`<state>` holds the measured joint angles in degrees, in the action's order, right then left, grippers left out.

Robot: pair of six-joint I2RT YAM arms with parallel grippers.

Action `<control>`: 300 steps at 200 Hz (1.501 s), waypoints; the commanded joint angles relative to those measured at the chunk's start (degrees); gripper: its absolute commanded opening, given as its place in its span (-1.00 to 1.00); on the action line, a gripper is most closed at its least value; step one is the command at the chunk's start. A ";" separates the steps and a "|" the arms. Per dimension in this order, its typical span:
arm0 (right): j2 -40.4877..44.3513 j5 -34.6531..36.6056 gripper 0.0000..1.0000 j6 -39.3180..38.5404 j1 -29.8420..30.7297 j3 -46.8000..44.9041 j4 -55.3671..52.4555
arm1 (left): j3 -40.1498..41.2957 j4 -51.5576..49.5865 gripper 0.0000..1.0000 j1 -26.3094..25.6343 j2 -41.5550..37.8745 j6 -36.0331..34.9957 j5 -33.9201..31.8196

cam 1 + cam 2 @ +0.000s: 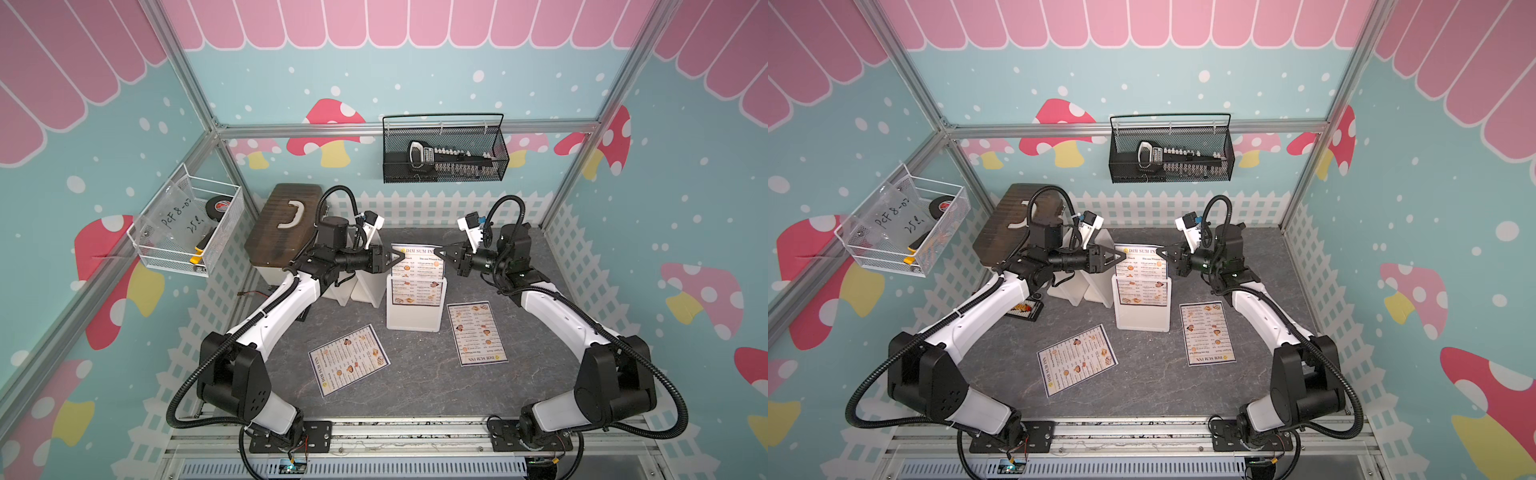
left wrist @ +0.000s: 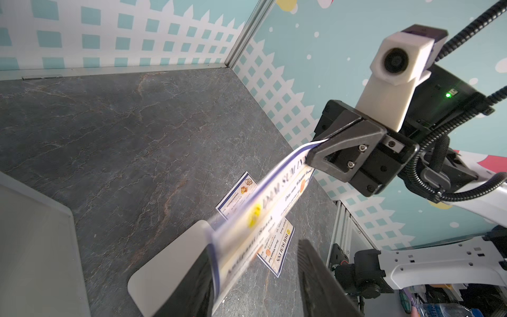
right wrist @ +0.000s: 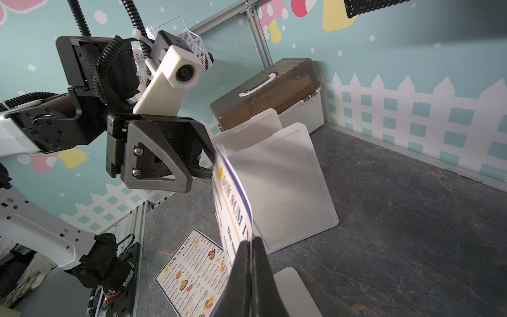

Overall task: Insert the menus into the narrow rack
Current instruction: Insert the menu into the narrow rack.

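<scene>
One of the menus stands upright in the narrow white rack at mid-table, its top half sticking out. My right gripper is shut on its upper right corner; the right wrist view shows the sheet pinched between the fingers. My left gripper is open at the upper left corner. In the left wrist view the sheet passes between the parted jaws, close to one finger. Two more menus lie flat: one front left of the rack, one to its right.
Wider white holders stand just left of the rack, under my left wrist. A white box with a brown lid sits at the back left. A black mesh basket hangs on the back wall and a white wire basket on the left wall.
</scene>
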<state>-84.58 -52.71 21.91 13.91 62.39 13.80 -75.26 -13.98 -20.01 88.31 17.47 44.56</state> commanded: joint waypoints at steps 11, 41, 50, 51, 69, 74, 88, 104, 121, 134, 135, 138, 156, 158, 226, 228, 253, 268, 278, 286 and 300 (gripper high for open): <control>1.15 -2.49 -1.00 -0.14 0.06 -1.11 1.49 | -0.73 -0.66 -0.06 -0.47 0.81 -1.98 -0.78; 1.42 -2.93 -1.00 -0.03 0.17 -1.32 1.56 | 0.09 -0.62 -0.06 -0.77 0.38 -2.05 -1.35; 1.57 -2.97 -1.00 -0.11 0.28 -1.42 1.61 | 0.36 -0.64 -0.06 -0.82 0.13 -2.09 -1.60; 1.54 -2.99 -1.00 -0.11 0.30 -1.45 1.64 | 0.37 -0.62 -0.06 -0.82 0.12 -2.09 -1.59; 1.69 -3.36 -1.00 -0.20 0.54 -1.69 1.59 | 1.05 -0.68 -0.06 -1.04 -0.31 -2.09 -1.99; 1.64 -3.50 -1.00 -0.28 0.63 -1.82 1.65 | 1.20 -0.62 -0.06 -1.02 -0.49 -2.09 -2.09; 1.65 -3.47 -1.00 -0.33 0.76 -2.15 1.66 | 1.74 -0.44 -0.06 -1.13 -0.81 -2.09 -2.44; 1.85 -3.28 -1.00 -0.38 0.77 -2.66 1.67 | 2.21 -0.28 -0.06 -1.18 -0.94 -2.09 -2.52; 2.34 -2.74 -1.00 -0.53 0.76 -3.10 1.67 | 2.53 -0.18 -0.06 -1.35 -1.11 -1.92 -2.54; 2.96 -1.61 -1.00 -0.72 0.77 -3.69 1.75 | 2.75 0.00 -0.06 -1.52 -1.15 -1.84 -2.64; 3.03 -1.48 -1.00 -0.73 0.77 -3.73 1.71 | 2.71 0.00 -0.06 -1.52 -1.14 -1.83 -2.63; 3.20 -1.22 -1.00 -0.81 0.77 -3.83 1.65 | 2.75 -0.02 -0.07 -1.52 -1.18 -1.83 -2.70; 3.92 0.60 -1.00 -0.82 0.78 -4.49 1.67 | 2.84 0.00 -0.07 -1.52 -1.38 -1.83 -2.79; 4.01 0.68 -1.00 -0.82 0.77 -4.54 1.67 | 2.84 -0.06 -0.06 -1.52 -1.39 -1.83 -2.85; 4.47 0.41 -0.96 -0.56 0.78 -6.82 2.09 | 3.88 0.62 -0.07 -1.87 -1.84 -1.48 -2.81; 4.43 0.48 -0.96 -0.56 0.83 -6.86 2.15 | 3.89 0.62 -0.07 -1.87 -1.83 -1.48 -2.81; 3.92 0.55 -0.94 -0.25 0.85 -7.23 2.70 | 4.05 0.71 -0.07 -1.83 -1.88 -1.42 -3.56; 3.57 0.64 -0.93 0.12 0.79 -7.19 3.19 | 4.16 0.71 -0.07 -1.87 -1.96 -1.39 -4.09; 3.32 0.50 -0.91 0.46 0.84 -7.07 3.68 | 4.25 0.66 -0.07 -1.83 -2.06 -1.44 -4.62; 3.06 0.47 -0.91 0.69 0.85 -6.97 3.95 | 4.33 0.77 -0.07 -1.90 -2.09 -1.35 -4.87; 2.62 0.10 -0.90 0.95 0.91 -6.75 4.21 | 4.42 0.79 -0.06 -1.87 -2.15 -1.23 -5.16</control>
<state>-81.12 -51.92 22.35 14.35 55.57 15.86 -71.55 -13.89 -21.56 88.18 17.12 40.82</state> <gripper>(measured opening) 0.048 0.468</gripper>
